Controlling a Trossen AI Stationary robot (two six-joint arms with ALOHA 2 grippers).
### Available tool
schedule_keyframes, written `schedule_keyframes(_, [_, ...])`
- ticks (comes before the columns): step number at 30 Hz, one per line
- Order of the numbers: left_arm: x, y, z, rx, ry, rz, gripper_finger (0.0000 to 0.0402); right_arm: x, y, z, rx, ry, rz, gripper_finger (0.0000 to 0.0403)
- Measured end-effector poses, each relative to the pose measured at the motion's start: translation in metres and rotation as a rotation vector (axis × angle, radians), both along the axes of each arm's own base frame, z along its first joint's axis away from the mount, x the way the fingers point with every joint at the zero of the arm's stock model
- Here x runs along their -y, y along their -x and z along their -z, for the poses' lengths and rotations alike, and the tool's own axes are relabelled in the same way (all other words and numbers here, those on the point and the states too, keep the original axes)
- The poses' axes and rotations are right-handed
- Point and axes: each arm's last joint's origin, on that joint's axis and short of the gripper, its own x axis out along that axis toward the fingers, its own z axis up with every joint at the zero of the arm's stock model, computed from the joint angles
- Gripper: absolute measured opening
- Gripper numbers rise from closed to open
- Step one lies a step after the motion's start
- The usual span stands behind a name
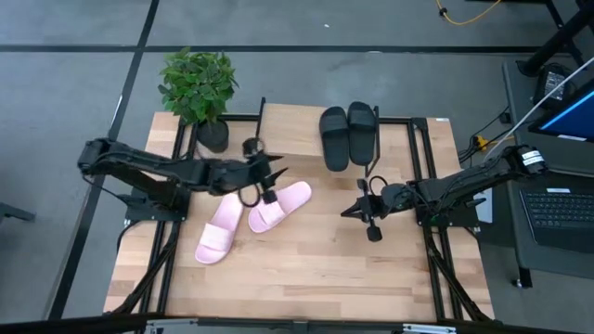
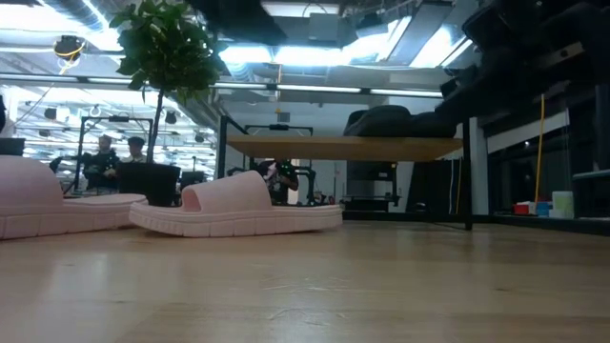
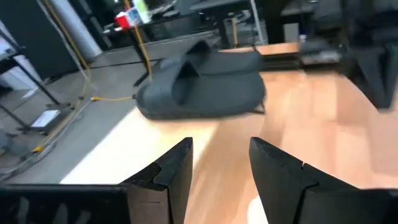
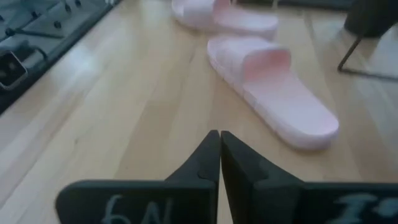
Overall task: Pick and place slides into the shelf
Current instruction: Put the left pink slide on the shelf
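**Two black slides on the shelf, two pink ones on the worktop**

The two black slides [image 1: 348, 135] are lying side by side on the shelf [image 1: 292, 128], a light plank on thin black legs standing at the twelve o'clock edge of the worktop [image 1: 306, 269]. The two pink slides [image 1: 251, 220] are resting on the bare wood toward seven o'clock of the shelf, one [image 1: 279, 205] just beside the other [image 1: 219, 232]. A potted plant [image 1: 199, 89] is standing at the shelf's nine o'clock end. Grey floor is surrounding the worktop, and the low view is showing people [image 2: 118, 157] far off in a bright room.

The left tool [image 1: 267, 179] is hanging over the shelf's front edge, just above the nearer pink slide, its fingers [image 3: 169, 171] parted and gripping nothing. The right tool [image 1: 351, 211] is hovering over bare wood at three o'clock of the pink slides, its fingers [image 4: 205, 158] pressed together and empty.
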Motion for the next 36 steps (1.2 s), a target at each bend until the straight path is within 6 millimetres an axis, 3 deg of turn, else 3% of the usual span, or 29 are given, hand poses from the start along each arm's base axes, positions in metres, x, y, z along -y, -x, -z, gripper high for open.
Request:
schedule_keyframes(8, [0.019, 0.047, 0.036, 0.111, 0.004, 0.025, 0.0151, -0.005, -0.004, -0.013, 0.139, -0.039, -0.089, 0.0016])
schedule_keyframes(14, [0.029, 0.071, 0.059, 0.143, 0.032, 0.086, 0.0151, -0.014, -0.010, -0.013, 0.182, -0.114, -0.108, 0.0016])
schedule_keyframes(19, [0.033, 0.082, 0.068, 0.166, 0.060, 0.102, 0.0151, -0.021, -0.022, 0.000, 0.199, -0.105, -0.058, 0.0016])
schedule_keyframes(28, [0.042, 0.094, 0.100, 0.077, 0.098, 0.213, 0.0151, -0.027, -0.039, 0.034, 0.131, -0.155, 0.016, 0.0016])
schedule_keyframes(36, [0.044, 0.096, 0.104, 0.061, 0.099, 0.236, 0.0151, -0.018, -0.047, 0.039, 0.185, -0.102, 0.037, 0.0016])
